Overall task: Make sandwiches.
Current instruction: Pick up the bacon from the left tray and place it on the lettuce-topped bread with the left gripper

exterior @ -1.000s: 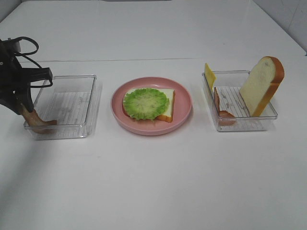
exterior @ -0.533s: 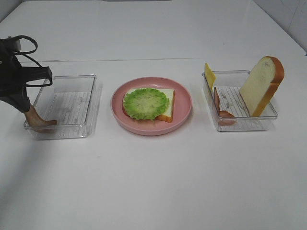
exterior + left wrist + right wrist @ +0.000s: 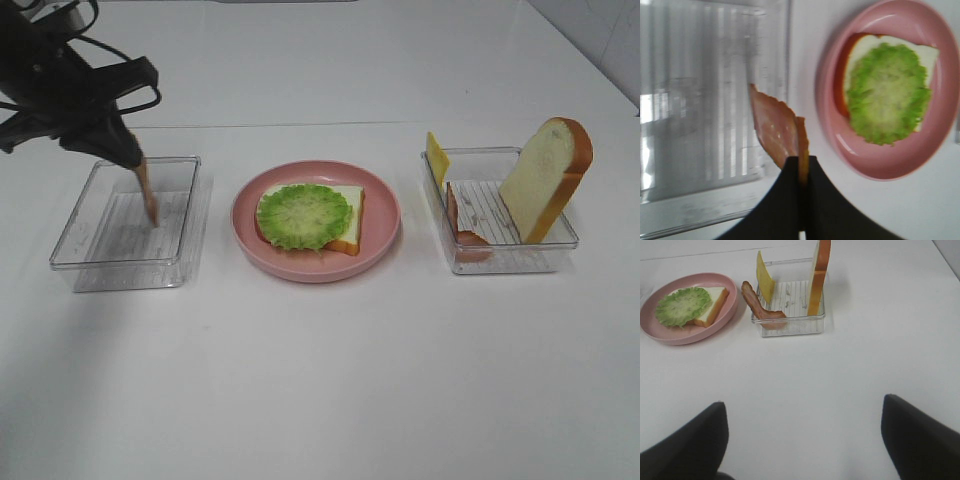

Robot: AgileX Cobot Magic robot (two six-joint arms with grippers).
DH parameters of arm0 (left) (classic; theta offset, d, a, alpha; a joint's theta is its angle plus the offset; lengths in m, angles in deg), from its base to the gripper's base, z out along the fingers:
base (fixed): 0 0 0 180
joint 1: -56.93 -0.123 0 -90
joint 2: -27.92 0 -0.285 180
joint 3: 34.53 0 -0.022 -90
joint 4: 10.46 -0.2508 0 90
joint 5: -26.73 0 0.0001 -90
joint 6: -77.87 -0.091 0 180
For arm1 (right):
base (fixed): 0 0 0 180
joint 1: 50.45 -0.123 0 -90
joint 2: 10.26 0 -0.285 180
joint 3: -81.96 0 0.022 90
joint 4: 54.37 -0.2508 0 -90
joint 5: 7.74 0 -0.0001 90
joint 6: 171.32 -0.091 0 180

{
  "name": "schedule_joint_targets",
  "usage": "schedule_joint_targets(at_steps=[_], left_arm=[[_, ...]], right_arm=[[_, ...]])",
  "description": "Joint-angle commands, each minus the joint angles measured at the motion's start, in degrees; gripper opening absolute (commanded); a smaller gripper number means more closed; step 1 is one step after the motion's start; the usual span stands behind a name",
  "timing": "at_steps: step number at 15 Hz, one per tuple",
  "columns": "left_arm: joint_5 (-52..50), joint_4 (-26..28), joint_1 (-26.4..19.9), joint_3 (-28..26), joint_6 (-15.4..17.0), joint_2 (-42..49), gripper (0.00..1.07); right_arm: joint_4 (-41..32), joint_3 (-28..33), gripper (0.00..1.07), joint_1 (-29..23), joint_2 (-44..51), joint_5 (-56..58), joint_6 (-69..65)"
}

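A bread slice topped with green lettuce [image 3: 304, 215] lies on the round pink plate [image 3: 380, 205]; it also shows in the left wrist view [image 3: 887, 95] and right wrist view [image 3: 682, 305]. My left gripper [image 3: 128, 152] is shut on a bacon strip [image 3: 148, 192] that hangs above the left clear tray [image 3: 80, 240]; the strip shows in the left wrist view [image 3: 775, 127]. The right tray [image 3: 560, 240] holds a standing bread slice [image 3: 545, 175], a yellow cheese slice [image 3: 437, 157] and a bacon strip [image 3: 462, 228]. My right gripper [image 3: 802, 440] is open, high over bare table.
The left tray [image 3: 695, 105] has nothing else in it. White tabletop surrounds the plate and both trays. The right tray in the right wrist view [image 3: 790, 327] sits beyond my right fingers [image 3: 920, 435].
My left gripper has lifted the bacon strip out of the left tray's front corner and moved up and to the right, toward the plate. The right side is unchanged.
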State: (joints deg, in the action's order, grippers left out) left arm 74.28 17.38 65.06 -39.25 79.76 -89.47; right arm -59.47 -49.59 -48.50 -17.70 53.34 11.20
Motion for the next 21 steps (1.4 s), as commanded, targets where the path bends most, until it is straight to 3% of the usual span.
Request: schedule_joint_targets(at_steps=[1, 4, 7, 9, 14, 16, 21], left_arm=[[-4.1, 10.0, 3.1, -0.3, -5.6, 0.4, 0.0], [-8.1, 22.3, 6.5, -0.3, -11.5, -0.8, 0.0], [-7.5, 35.7, 10.7, -2.3, -20.3, -5.0, 0.0], [-6.9, 38.0, 13.1, -5.0, -20.9, -8.1, 0.0], [-5.5, 38.2, 15.9, -10.7, -20.5, -15.0, 0.0], [-6.0, 33.1, 15.1, -10.7, -20.4, -15.2, 0.0], [-6.5, 20.6, 13.8, -10.7, -11.6, -16.1, 0.0]], right_arm=[[-0.3, 0.2, 0.78, 0.3, 0.7, -0.6, 0.1], [-0.3, 0.2, 0.78, 0.3, 0.7, -0.6, 0.1], [-0.3, 0.2, 0.78, 0.3, 0.7, -0.6, 0.1], [-0.3, 0.2, 0.78, 0.3, 0.7, -0.6, 0.1], [-0.3, 0.2, 0.78, 0.3, 0.7, -0.6, 0.1], [-0.3, 0.2, 0.78, 0.3, 0.7, -0.6, 0.1], [-0.3, 0.2, 0.78, 0.3, 0.7, -0.6, 0.1]])
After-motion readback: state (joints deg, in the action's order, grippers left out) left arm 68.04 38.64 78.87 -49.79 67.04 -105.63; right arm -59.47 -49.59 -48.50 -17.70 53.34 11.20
